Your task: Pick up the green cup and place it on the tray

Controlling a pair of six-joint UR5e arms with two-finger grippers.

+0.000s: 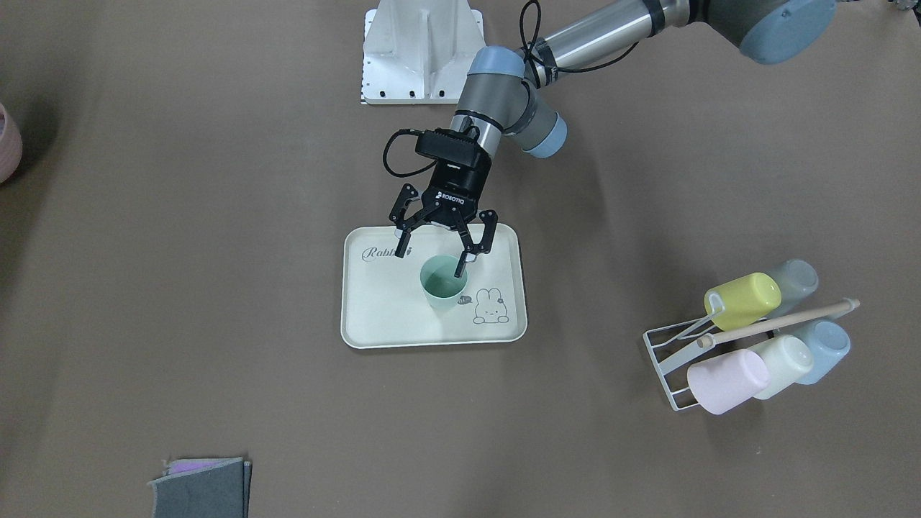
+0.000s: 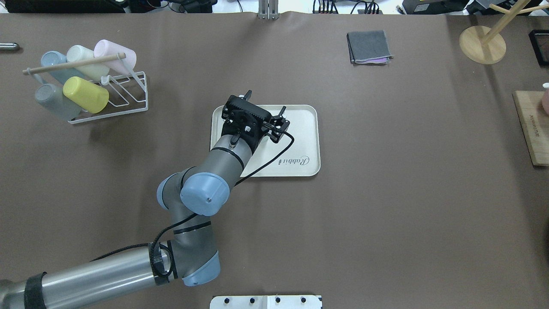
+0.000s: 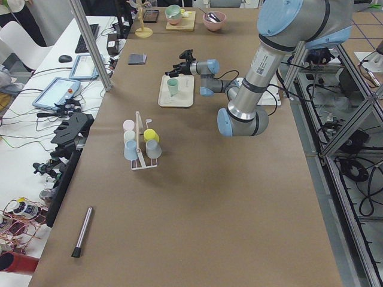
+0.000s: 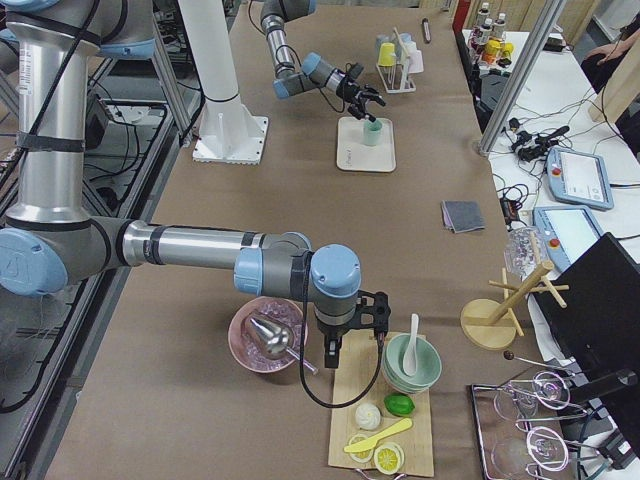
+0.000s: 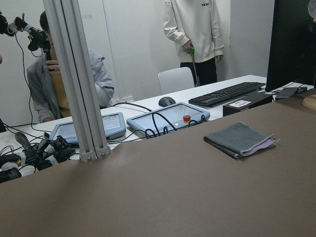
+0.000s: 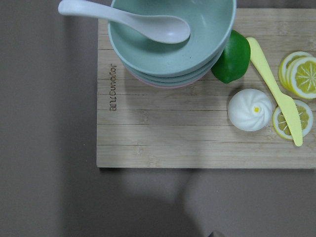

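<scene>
The left hand (image 1: 429, 262) is spread wide, its fingers above the green cup (image 1: 440, 291) rim (upright on the tray (image 1: 381, 316)).

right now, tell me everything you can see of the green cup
The green cup is a small, smooth, handleless pale mint tumbler, plastic by its look. It stands upright, mouth up and seemingly empty, on the cream tray, beside the bunny drawing. The left gripper hangs open over it; contact is unclear.
</scene>
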